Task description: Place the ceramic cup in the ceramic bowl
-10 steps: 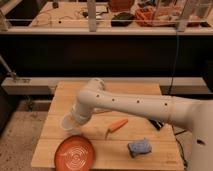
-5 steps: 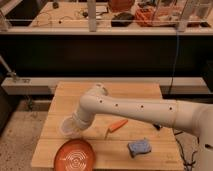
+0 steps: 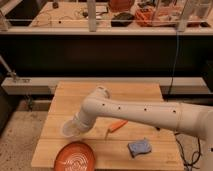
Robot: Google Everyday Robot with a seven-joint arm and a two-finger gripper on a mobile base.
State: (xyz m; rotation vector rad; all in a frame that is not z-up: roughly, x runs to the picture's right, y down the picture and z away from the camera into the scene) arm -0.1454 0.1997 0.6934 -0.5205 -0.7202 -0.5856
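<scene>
The ceramic cup (image 3: pixel 68 129), small, white and tapered, sits tilted at the end of my arm. My gripper (image 3: pixel 76 126) is shut on it and holds it above the wooden table (image 3: pixel 145 95), at the left side. The ceramic bowl (image 3: pixel 75 156), orange-red with a pale spiral inside, lies on the table's front left edge. The cup hangs just above and slightly behind the bowl's far rim. The arm reaches in from the right and hides the gripper's fingers for the most part.
An orange carrot-like piece (image 3: pixel 118 124) lies on the table right of the gripper. A blue sponge (image 3: pixel 139 147) lies near the front right. A dark shelf unit with cluttered items stands behind the table.
My gripper has moved the cup slightly down and toward the table's front, closer to the bowl. The bowl has slid slightly toward the table's front; the carrot piece and sponge have not moved.
</scene>
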